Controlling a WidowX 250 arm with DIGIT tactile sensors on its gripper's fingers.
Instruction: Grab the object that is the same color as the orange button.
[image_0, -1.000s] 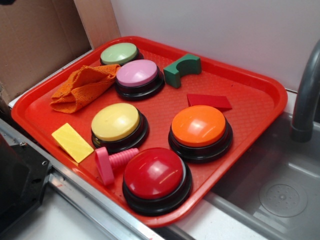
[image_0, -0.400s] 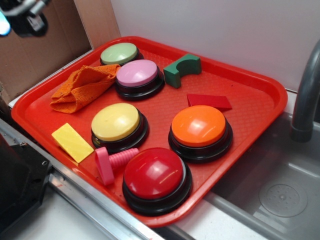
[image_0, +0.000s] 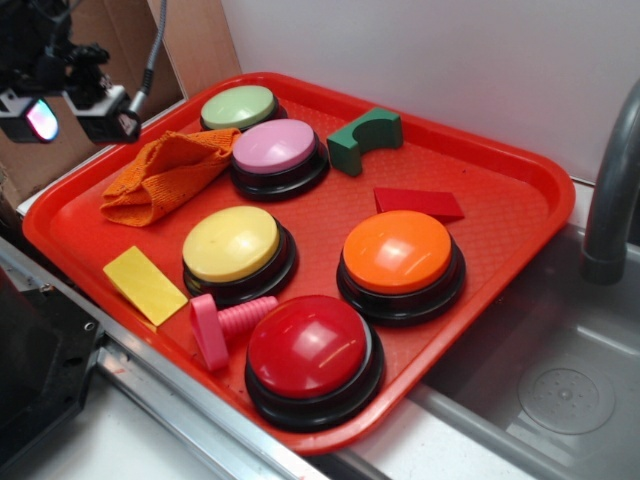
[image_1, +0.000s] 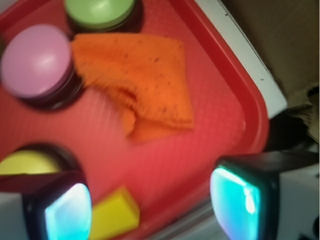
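Exterior view: red tray (image_0: 520, 190) as landmark.
End effector (image_0: 70, 112): raised over the tray's far-left rim, fingers (image_1: 67, 210) spread apart, nothing between them.
Orange cloth (image_0: 165, 172): crumpled at the tray's far-left corner, touching the pink button (image_0: 275, 147), just beside the green button (image_0: 238, 105).
Orange button (image_0: 398, 251): right of the tray's centre, well apart from the cloth.
Yellow block (image_0: 144, 284): flat at the tray's near-left edge.

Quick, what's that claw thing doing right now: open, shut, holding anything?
End effector: open, holding nothing, above the orange cloth.
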